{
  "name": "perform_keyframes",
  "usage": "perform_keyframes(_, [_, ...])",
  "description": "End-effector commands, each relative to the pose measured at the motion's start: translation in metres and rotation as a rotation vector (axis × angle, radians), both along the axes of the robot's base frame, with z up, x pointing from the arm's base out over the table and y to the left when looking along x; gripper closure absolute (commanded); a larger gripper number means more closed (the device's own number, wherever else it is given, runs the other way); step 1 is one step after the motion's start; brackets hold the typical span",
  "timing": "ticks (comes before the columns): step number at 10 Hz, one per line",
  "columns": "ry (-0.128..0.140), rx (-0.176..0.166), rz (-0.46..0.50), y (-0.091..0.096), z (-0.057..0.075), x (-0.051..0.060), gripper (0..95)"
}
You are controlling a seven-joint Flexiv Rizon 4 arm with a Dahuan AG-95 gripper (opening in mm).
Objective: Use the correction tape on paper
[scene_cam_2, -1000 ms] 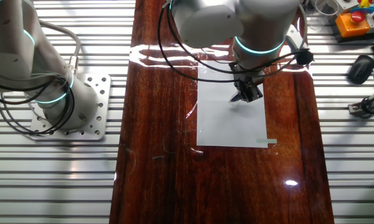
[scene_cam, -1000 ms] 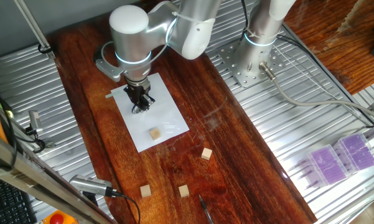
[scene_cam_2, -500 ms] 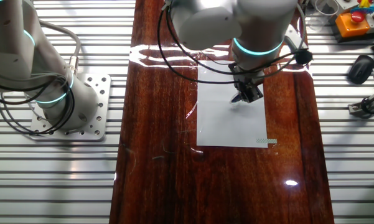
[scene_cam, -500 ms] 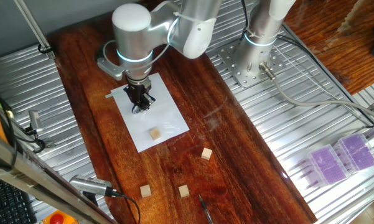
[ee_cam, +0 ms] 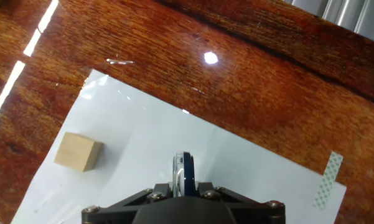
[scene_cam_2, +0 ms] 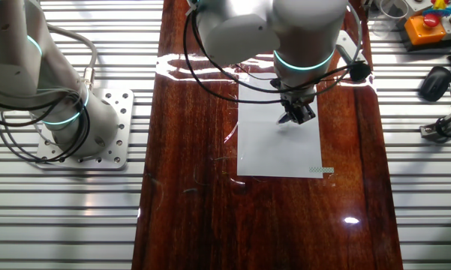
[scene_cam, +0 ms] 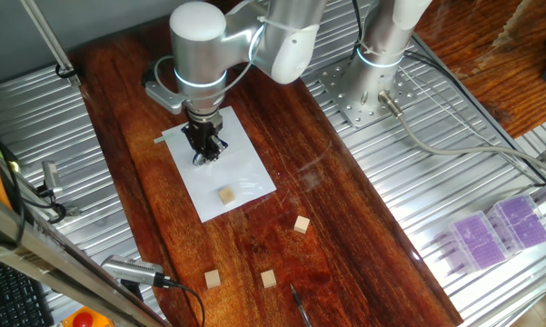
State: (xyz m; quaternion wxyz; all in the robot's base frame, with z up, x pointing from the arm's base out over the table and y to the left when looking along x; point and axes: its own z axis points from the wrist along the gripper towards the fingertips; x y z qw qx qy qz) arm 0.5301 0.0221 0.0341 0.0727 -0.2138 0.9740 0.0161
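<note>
The white paper (scene_cam: 220,168) (scene_cam_2: 278,139) (ee_cam: 193,174) lies flat on the dark wooden table. My gripper (scene_cam: 205,151) (scene_cam_2: 294,117) (ee_cam: 183,186) stands over its upper part, shut on the correction tape (ee_cam: 185,170), a thin dark dispenser with a pale rim seen edge-on between the fingers. Its tip points down at the sheet; whether it touches is unclear. A tan wooden cube (scene_cam: 225,195) (ee_cam: 78,152) rests on the paper near one edge. A strip of patterned tape (scene_cam_2: 322,170) (ee_cam: 323,180) holds a corner of the sheet.
Three more wooden cubes (scene_cam: 301,224) (scene_cam: 268,278) (scene_cam: 213,278) lie on the table (scene_cam: 282,136) beyond the paper. A pen-like tool (scene_cam: 298,304) lies near them. A second arm's base (scene_cam: 372,64) stands on the metal plate beside the table.
The arm's upper joints have shifted slightly; the gripper with the dispenser has barely moved over the paper.
</note>
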Motion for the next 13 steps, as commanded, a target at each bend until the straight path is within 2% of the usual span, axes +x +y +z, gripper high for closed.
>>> perform_keyframes(1, [0.001, -0.002, 0.004, 0.000, 0.001, -0.001, 95.0])
perform_keyframes(7, [0.002, -0.001, 0.006, 0.000, 0.001, -0.003, 95.0])
perform_keyframes(10, [-0.005, -0.005, 0.007, 0.000, -0.001, -0.005, 95.0])
perform_keyframes(13, [-0.014, -0.011, 0.011, 0.000, -0.010, -0.003, 95.0])
